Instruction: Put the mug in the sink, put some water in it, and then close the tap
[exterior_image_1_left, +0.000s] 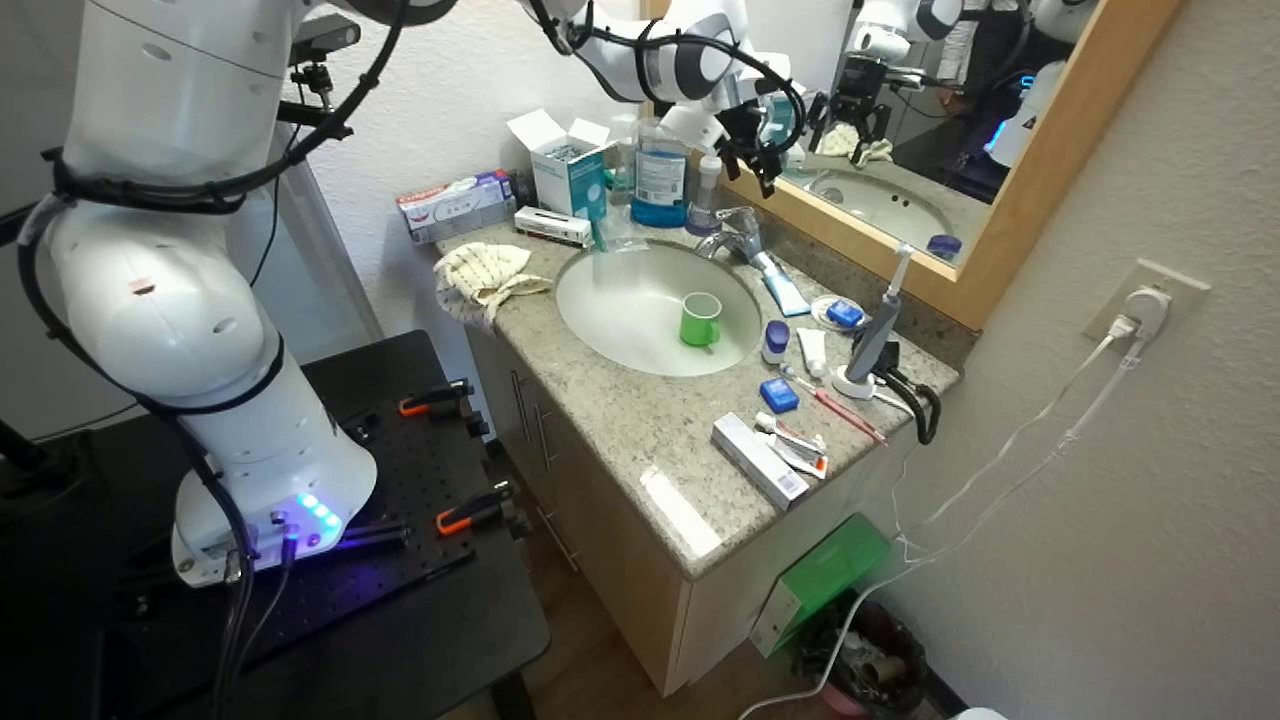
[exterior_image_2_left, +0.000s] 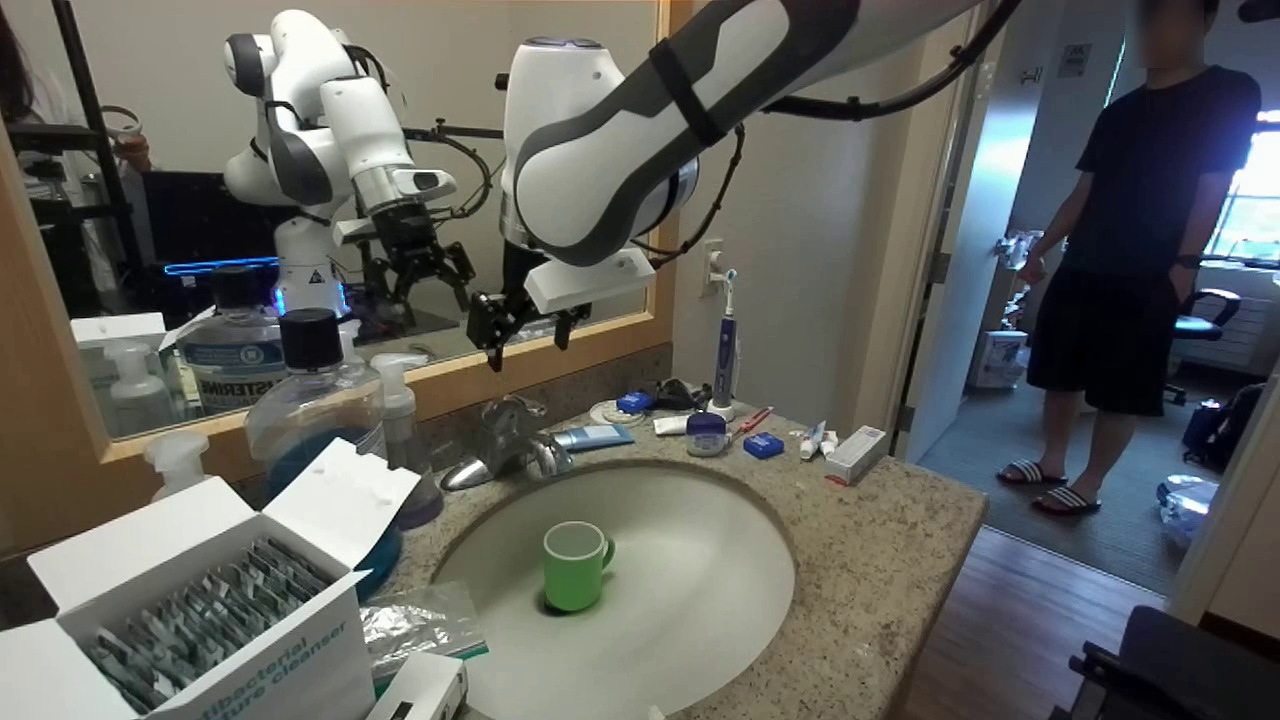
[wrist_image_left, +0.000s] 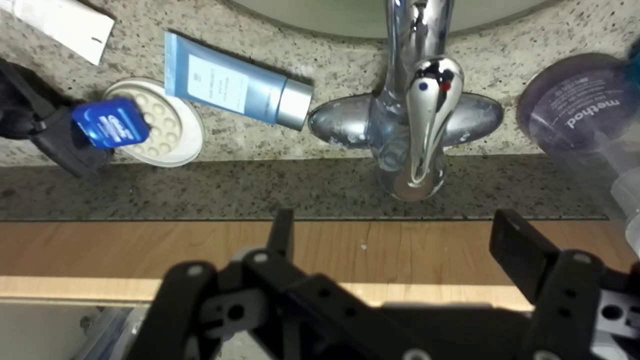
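The green mug (exterior_image_2_left: 574, 575) stands upright in the sink (exterior_image_2_left: 690, 620), base on the basin surface. Position relative to the gripper (wrist_image_left: 395, 225): the mug is well below the jaws, apart from them, and farther out from the mirror (exterior_image_2_left: 450, 50). Both exterior views show the jaws positioned above the tap (wrist_image_left: 430, 125), near the mirror. Whether the mug is directly beneath the spout cannot be determined.

Jaw state: the 2 fingers (wrist_image_left: 283, 232) are spread apart. In the wrist view, the wooden mirror frame (wrist_image_left: 125, 245) is visible through the gap. The tap appears beyond the fingertips, within the width of the gap, and does not contact them. It has 1 lever, marked with 1 blue dot and 1 red dot.

Adjacent items on the countertop (exterior_image_2_left: 860, 580): 1 blue tube (wrist_image_left: 225, 82) lies just beside the tap base, cap toward the tap. Near the tube, 1 small blue box (wrist_image_left: 111, 122) rests on a round white dish (wrist_image_left: 187, 135). On the opposite side of the tap stands 1 purple bottle (wrist_image_left: 575, 107).

Outer items: 1 mouthwash bottle (exterior_image_1_left: 660, 178) stands near the purple bottle. A white box (exterior_image_2_left: 320, 640) with raised flaps holds packets. A cloth (exterior_image_1_left: 487, 272) lies beside the sink at the countertop edge. In an exterior view, 1 person (exterior_image_2_left: 1160, 200) stands near the door (exterior_image_2_left: 965, 270).
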